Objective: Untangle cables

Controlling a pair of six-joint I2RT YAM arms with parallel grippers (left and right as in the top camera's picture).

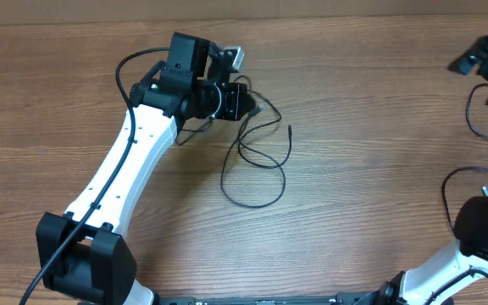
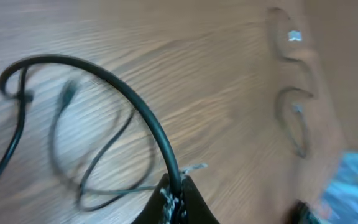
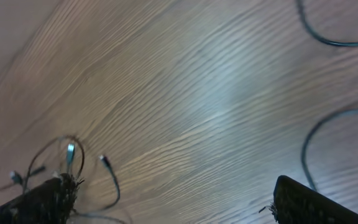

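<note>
Left gripper (image 2: 175,198) pinches thin, glossy black cables (image 1: 259,163), which loop beside it on the matte wood-grain table (image 1: 363,161). Right gripper (image 3: 169,202) is spread wide and empty.

Matt wood-grain table (image 1: 354,102); cables (image 2: 61,60) sheathed in smooth, slightly glossy black plastic.

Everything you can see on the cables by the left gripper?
The cables are thin, black, flexible cords lying in loose overlapping loops on the wooden table, just ahead of the left gripper. Small plugs show at free ends. In the left wrist view one strand arcs up off the table into the shut gripper and looks pinched there; the rest lies slack. How many cords there are cannot be told.
</note>
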